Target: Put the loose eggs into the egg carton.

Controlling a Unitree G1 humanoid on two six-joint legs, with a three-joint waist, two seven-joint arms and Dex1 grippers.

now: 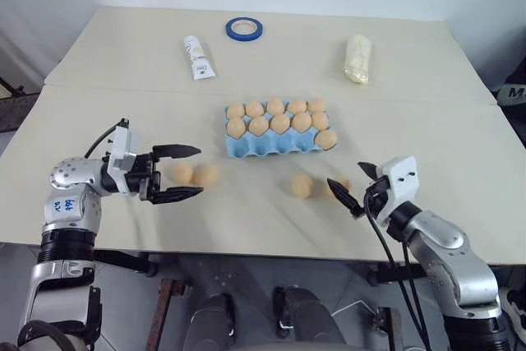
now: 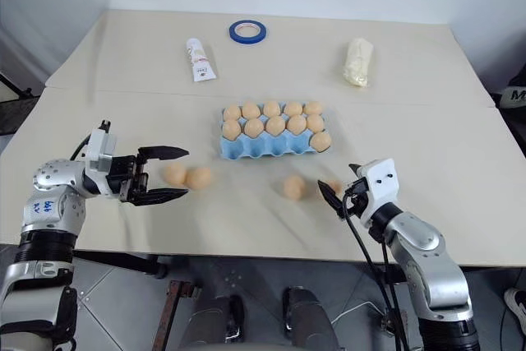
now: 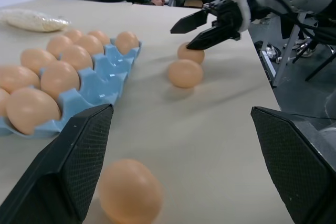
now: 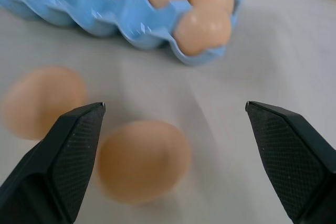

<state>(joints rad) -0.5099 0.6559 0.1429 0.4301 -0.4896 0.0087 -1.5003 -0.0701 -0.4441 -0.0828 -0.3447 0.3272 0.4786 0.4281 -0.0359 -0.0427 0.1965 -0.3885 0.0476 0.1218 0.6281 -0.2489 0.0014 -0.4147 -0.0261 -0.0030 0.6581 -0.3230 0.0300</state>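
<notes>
Four smooth tan loose eggs lie on the surface at six o'clock of the light blue egg carton, between the released left hand and released right hand.

Two black fingertips of the right gripper stand wide apart, empty. Between them, close to one fingertip, a tan egg lies on the pale table. A second egg sits beside it. Beyond, the blue egg carton holds eggs, one in its corner cup.
</notes>
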